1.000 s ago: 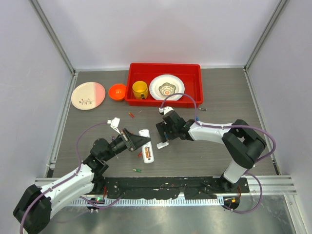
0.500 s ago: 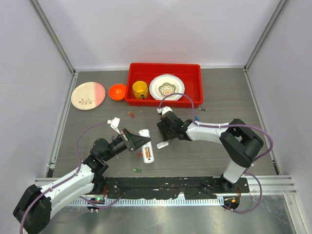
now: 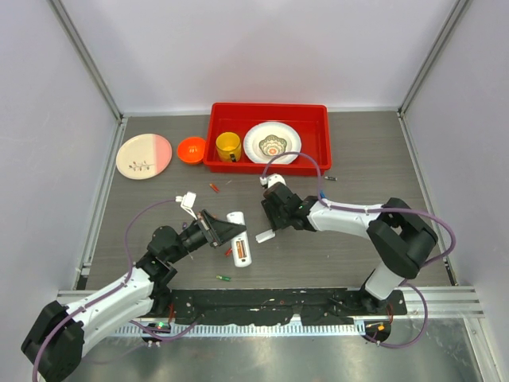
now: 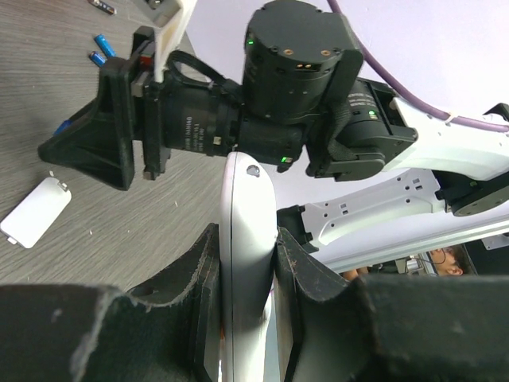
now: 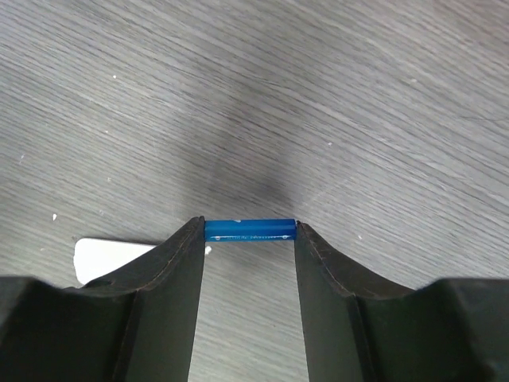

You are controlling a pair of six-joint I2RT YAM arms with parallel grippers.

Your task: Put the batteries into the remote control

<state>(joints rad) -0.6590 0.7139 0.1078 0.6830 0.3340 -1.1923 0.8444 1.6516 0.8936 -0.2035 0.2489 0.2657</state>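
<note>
Over the grey table (image 3: 382, 159), nearer its front edge, the left gripper (image 4: 246, 235) is clamping the remote control (image 4: 246, 195); the right gripper (image 5: 249, 239) is pinching a blue battery (image 5: 250, 230).

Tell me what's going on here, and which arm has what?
The left gripper is shut on the white remote control. The right gripper has a blue battery pinched end to end between its fingers, close to the loose white back cover. That battery is not yet in the remote. A green battery lies loose on the table.
</note>
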